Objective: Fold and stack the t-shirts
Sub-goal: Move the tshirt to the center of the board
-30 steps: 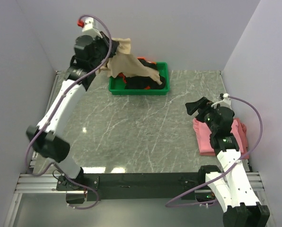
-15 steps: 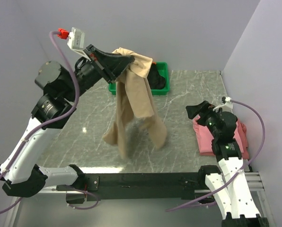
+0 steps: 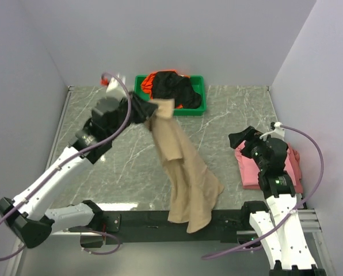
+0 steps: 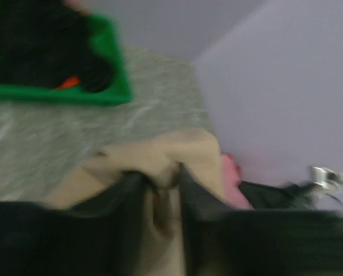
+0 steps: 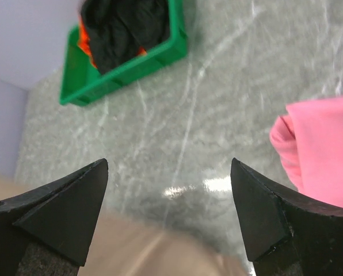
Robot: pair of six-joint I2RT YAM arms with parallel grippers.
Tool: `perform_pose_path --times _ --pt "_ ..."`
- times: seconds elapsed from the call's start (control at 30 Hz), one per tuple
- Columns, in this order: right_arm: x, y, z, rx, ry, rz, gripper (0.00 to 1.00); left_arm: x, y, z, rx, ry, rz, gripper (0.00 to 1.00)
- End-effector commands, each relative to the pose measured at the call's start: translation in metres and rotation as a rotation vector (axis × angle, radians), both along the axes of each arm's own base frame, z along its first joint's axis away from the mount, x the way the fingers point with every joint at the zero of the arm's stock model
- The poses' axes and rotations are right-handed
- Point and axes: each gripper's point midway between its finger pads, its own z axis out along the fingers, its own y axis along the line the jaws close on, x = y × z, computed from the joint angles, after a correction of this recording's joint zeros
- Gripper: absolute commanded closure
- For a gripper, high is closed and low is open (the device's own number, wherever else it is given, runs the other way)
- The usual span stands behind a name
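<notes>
Grey veined-marble worktop [image 3: 119, 172] boxed by pale lilac walls, both arm bases at the near edge. At left, left pincer [image 3: 150, 107] raised over the far-left part of the worktop just in front of the green tray [image 3: 189, 110], starting to open on a bunched edge of the tan t-shirt [image 3: 186, 178]. In the blurred left wrist view, beige cloth between the two dark fingers [image 4: 201, 215]. Hangs long and twisted from those fingers, slanting toward the near middle, lower end showing across the black rail [image 3: 148, 218] at the near edge. Behind, at the far edge against the back wall, the tray again, holding a crumpled black t-shirt [image 3: 174, 89] with an orange t-shirt [image 3: 150, 82] peeking out on its left side. Further right, right pincer [image 3: 240, 138] held above the worktop, spread wide, fingers [image 5: 62, 207] far apart with marble and an edge of the tan t-shirt visible between them, gripping nothing. At far right, pink t-shirt [image 3: 291, 167] lying folded on the worktop close to the right wall, partly hidden beneath the right arm.
</notes>
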Motion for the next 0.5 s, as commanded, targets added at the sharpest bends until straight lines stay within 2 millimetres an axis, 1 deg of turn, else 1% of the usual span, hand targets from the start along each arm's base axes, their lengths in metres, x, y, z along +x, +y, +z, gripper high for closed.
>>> perform_pose_path --times 0.0,0.03,0.07,0.1,0.13,0.2,0.23,0.27,0.3,0.33,0.37,0.4,0.43,0.47 --pt "0.000 0.006 -0.017 -0.008 0.104 0.027 0.07 0.023 0.099 -0.130 0.051 0.297 0.465 0.55" --pt "-0.001 0.009 -0.023 -0.025 0.135 0.041 0.07 0.028 0.134 -0.161 0.025 0.385 0.598 0.42" --pt "-0.001 0.016 -0.031 -0.046 0.170 0.060 0.07 0.014 0.158 -0.200 0.083 0.494 0.673 0.11" --pt "-0.004 0.030 -0.037 -0.082 0.193 0.078 0.07 0.004 0.188 -0.241 0.104 0.600 0.783 0.01" --pt "-0.008 0.047 -0.047 -0.136 0.242 0.106 0.07 -0.020 0.212 -0.273 0.180 0.703 0.874 0.01" --pt "-0.016 0.065 -0.060 -0.147 0.307 0.146 0.07 -0.033 0.232 -0.286 0.191 0.746 0.957 0.01" --pt "-0.018 0.072 -0.062 -0.150 0.330 0.165 0.07 -0.037 0.235 -0.287 0.196 0.743 0.964 0.01" --pt "-0.021 0.078 -0.074 -0.162 0.381 0.183 0.07 -0.042 0.234 -0.288 0.185 0.735 0.943 0.01" --pt "-0.034 0.090 -0.081 -0.169 0.423 0.227 0.08 -0.045 0.232 -0.287 0.180 0.733 0.925 0.01" --pt "-0.040 0.096 -0.087 -0.174 0.448 0.242 0.08 -0.047 0.228 -0.286 0.167 0.731 0.900 0.01" --pt "-0.048 0.104 -0.092 -0.177 0.467 0.271 0.08 -0.051 0.216 -0.290 0.139 0.743 0.822 0.01" --pt "-0.064 0.119 -0.098 -0.173 0.497 0.335 0.07 -0.049 0.209 -0.288 0.132 0.720 0.774 0.01" --pt "-0.075 0.124 -0.104 -0.181 0.525 0.360 0.07 -0.049 0.202 -0.288 0.118 0.714 0.728 0.01" --pt "-0.083 0.127 -0.110 -0.190 0.555 0.370 0.08 -0.056 0.184 -0.296 0.101 0.736 0.621 0.01"
